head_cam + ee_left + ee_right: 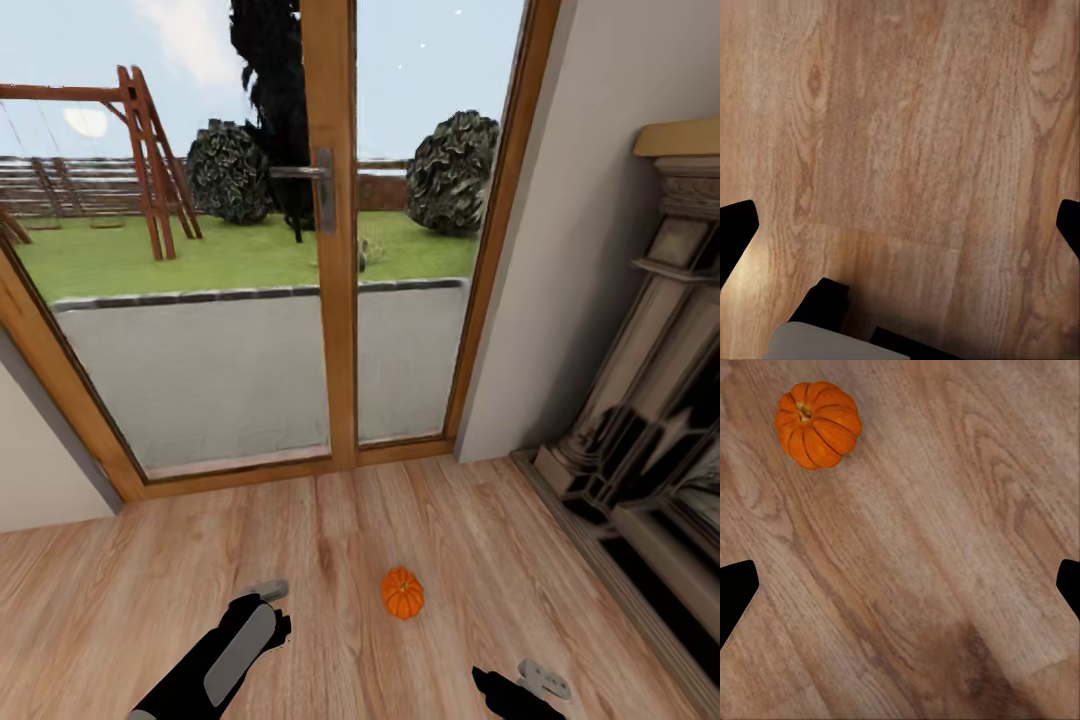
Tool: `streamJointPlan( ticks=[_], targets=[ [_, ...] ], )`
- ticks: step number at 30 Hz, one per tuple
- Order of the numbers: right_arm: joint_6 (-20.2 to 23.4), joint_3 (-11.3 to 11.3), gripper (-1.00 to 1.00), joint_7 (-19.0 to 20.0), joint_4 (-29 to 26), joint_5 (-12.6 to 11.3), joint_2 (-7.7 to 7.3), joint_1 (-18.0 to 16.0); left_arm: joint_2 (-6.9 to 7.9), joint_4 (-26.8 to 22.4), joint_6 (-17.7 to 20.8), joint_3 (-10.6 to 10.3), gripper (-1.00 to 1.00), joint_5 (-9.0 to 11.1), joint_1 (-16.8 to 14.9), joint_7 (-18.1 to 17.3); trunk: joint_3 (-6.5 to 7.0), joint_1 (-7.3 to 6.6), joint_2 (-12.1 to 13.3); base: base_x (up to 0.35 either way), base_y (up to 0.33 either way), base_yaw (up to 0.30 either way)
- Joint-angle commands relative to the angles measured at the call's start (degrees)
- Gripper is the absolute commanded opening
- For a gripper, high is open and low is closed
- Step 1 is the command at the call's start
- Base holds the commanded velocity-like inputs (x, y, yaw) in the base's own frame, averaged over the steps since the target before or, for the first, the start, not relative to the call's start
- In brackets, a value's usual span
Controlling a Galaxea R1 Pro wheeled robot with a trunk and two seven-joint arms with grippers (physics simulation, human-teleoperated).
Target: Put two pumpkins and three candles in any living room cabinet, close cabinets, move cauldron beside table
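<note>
Pumpkin (402, 592) on wood floor (150, 580) before glazed doors.
Left gripper (900, 217) and right gripper (900, 577) both spread wide, grasping nothing.

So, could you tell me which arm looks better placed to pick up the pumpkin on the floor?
Probably the right. The right wrist view shows the pumpkin on the floor, and both grippers are open and empty.

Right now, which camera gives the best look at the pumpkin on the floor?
The right wrist view: the pumpkin is large there, ribs and stem clear. The head view shows it small, on the wood floor between both arms. The left wrist view shows floor boards.
</note>
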Motion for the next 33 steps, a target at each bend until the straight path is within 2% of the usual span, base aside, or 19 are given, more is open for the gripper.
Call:
streamJointPlan(
  ticks=[1,17,26,33],
  targets=[
    [0.2,0.3,1.00,0.0,-0.1,-0.4,-0.06,0.0,0.07,-0.1,0.1,-0.2,1.00,0.3,-0.1,0.5,-0.05,0.03,0.0,0.321,0.001,0.000],
    [0.2,0.5,1.00,0.0,-0.1,-0.4,-0.06,0.0,0.07,-0.1,-1.6,-0.2,1.00,0.4,-0.1,0.4,-0.05,0.03,0.0,0.233,0.048,0.000],
    [0.2,0.5,1.00,0.0,-0.1,-0.4,-0.06,0.0,0.07,-0.1,-1.6,-0.2,1.00,0.4,-0.1,0.4,-0.05,0.03,0.0,0.212,0.156,0.000],
    [0.1,0.5,1.00,0.0,-0.1,-0.4,-0.06,0.0,0.07,-0.1,-1.6,-0.2,1.00,0.4,-0.1,0.4,-0.05,0.03,0.0,0.095,0.223,0.000]
  ],
)
